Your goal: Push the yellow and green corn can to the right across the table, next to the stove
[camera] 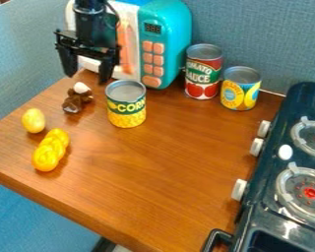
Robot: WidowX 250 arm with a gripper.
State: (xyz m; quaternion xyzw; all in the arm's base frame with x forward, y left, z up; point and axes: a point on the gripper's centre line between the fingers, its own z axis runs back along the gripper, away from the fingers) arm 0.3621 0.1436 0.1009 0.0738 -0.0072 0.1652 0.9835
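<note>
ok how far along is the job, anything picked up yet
Nothing looks done: the brown toy, corn can and yellow braided toy rest on the wooden table. Nothing is in hand: the gripper hangs near the brown toy, jaws apart and empty. Any grasping and placing seems left to do.

The small, lumpy dark-brown toy with a rounded white end (73, 102) lies on the brown wooden tabletop (160, 172), its white end towards the white-and-teal toy microwave (167, 59). It is near the yellow-and-green metal can (126, 112), not touching it; its finer shape is unclear.
</note>
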